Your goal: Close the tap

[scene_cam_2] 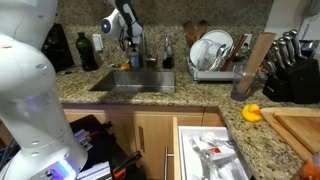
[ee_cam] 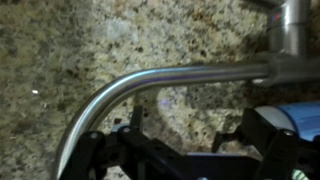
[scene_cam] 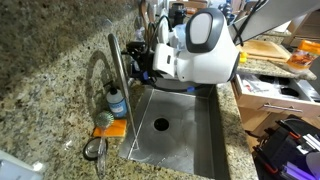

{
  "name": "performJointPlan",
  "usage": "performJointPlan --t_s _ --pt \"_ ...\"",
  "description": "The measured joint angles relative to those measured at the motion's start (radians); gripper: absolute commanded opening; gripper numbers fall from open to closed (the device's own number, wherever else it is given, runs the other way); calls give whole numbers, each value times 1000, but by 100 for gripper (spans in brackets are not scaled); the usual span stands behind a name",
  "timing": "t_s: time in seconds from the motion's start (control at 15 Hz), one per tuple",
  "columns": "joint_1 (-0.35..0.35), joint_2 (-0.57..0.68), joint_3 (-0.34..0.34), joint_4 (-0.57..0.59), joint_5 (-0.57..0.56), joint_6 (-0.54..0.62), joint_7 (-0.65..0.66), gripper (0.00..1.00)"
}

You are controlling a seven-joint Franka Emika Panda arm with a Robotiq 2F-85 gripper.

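The tap (scene_cam: 113, 70) is a brushed silver faucet with a slim upright stem and a high arched spout, standing at the sink's back edge; it also shows in an exterior view (scene_cam_2: 137, 47). In the wrist view its spout (ee_cam: 160, 80) arcs across the frame, with the stem at top right. My gripper (ee_cam: 190, 130) is open and empty, its two dark fingers just below the spout with only granite between them. In both exterior views the gripper (scene_cam: 141, 62) (scene_cam_2: 129, 38) sits right beside the tap's upper part.
A steel sink (scene_cam: 195, 150) (scene_cam_2: 105, 85) lies below. A clear soap bottle with a blue label (scene_cam: 117, 101) and an orange sponge (scene_cam: 108, 130) sit by the tap's base. A dish rack (scene_cam_2: 210, 55), knife block (scene_cam_2: 292, 70), yellow duck (scene_cam_2: 252, 112) and open drawer (scene_cam_2: 215, 150) are nearby.
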Motion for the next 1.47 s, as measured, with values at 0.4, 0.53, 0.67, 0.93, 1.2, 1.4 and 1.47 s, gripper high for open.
performJointPlan --t_s 0.4,0.53,0.67,0.93,1.2,1.4,1.47 --pt "-228 65 204 62 -1 113 32 100" --pt "-278 67 177 27 -1 117 32 100" --pt "-298 67 169 8 -1 118 32 100" --pt "-280 67 154 8 1 102 10 100" --pt "-239 77 95 11 -6 68 -114 100" --pt "-243 119 120 54 -5 51 -239 100" --pt "-244 131 128 68 -5 50 -254 100"
